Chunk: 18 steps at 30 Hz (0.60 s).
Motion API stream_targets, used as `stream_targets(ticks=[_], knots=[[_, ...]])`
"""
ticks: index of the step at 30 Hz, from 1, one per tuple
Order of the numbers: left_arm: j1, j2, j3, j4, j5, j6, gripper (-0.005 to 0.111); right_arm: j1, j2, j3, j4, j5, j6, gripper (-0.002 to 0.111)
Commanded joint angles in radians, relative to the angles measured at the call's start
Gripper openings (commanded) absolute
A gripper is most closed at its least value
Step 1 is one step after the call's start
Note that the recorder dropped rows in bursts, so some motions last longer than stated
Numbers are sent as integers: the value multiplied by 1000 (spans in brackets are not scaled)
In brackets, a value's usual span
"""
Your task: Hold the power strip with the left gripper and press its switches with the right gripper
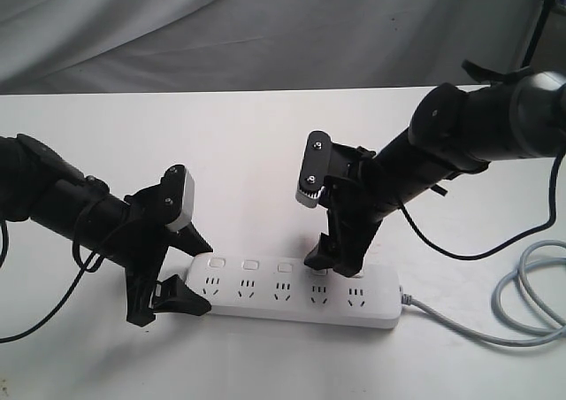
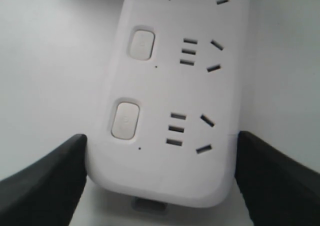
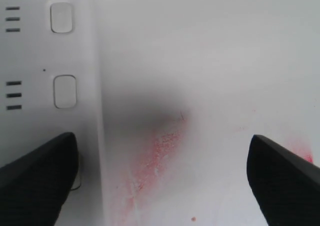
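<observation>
fourth switch (image 3: 78,181): mostly hidden under right pincer (image 3: 161,151) | cord (image 1: 439,319): cut by edge

You were working at what looked like a robotics lab bench set up for recording. The table (image 1: 265,126) was a plain white surface, and behind it a creased grey cloth (image 1: 177,28) was draped as a backdrop. At the far right corner a thin black stand leg (image 1: 536,24) rose out of frame. Two black robot arms, the left arm (image 1: 53,201) and the right arm (image 1: 478,126), reached in from either side, with loose black cables (image 1: 469,257) trailing from them. A single white power strip (image 1: 292,294) lay on the table as the test piece. Faint reddish smudges (image 3: 160,151) marked the tabletop, as on a well-used bench.
</observation>
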Motion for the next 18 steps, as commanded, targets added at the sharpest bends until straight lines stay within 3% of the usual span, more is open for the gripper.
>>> stream_targets(ticks=[1, 18], knots=[[-8, -2, -6, -8, -3, 2, 0, -7, 10, 29, -48, -14, -22, 84], [-8, -2, -6, -8, -1, 2, 0, -5, 37, 29, -93, 12, 0, 84]])
